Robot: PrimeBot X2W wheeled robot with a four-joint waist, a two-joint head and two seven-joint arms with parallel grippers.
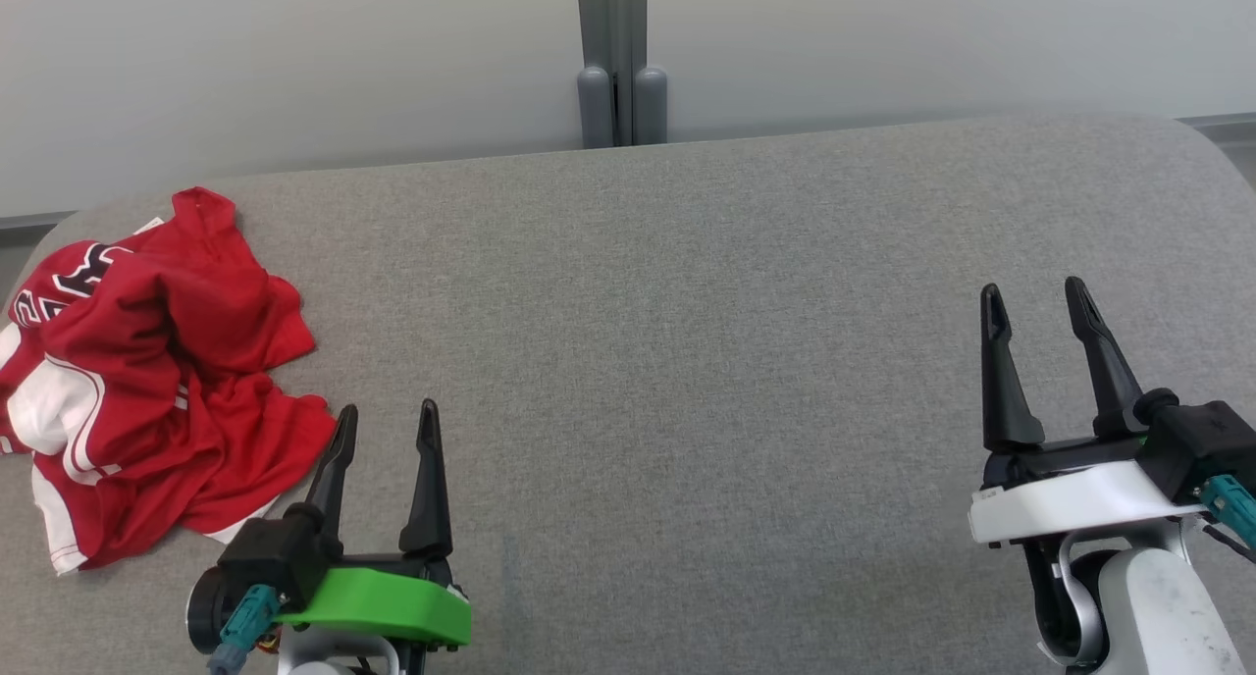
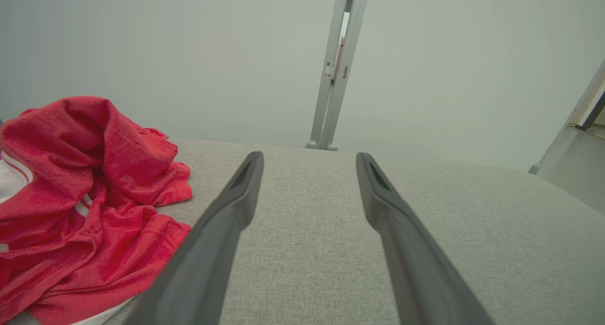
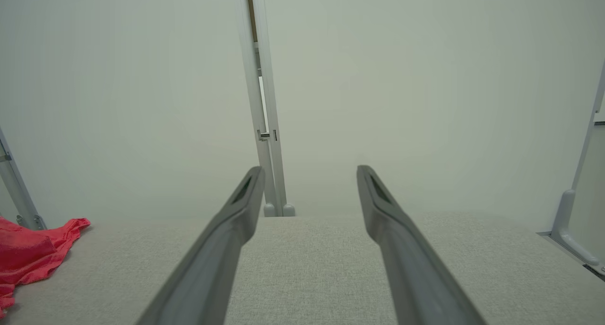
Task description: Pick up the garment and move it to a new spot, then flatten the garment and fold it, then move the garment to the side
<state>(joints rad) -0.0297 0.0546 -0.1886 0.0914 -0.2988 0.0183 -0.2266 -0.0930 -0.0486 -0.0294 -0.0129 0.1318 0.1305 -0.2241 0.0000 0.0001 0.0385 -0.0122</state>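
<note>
Red garment (image 1: pixel 162 361) crumpled nr left gripper (image 1: pixel 389 408), jaws apart.

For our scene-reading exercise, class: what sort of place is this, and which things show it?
Probably a lab test booth, not a home: plain pale partition panels joined at a metal post, a grey cloth-covered table, and a lone crumpled red garment.

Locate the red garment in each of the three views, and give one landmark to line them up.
Head view: garment crumpled at the far left of the grey cushion, beside the left gripper.
Left wrist view: garment on the left, next to the left-hand finger.
Right wrist view: garment at the lower-left edge, cut off.
Shared landmark: the grey upright post behind the cushion's far edge.
</note>
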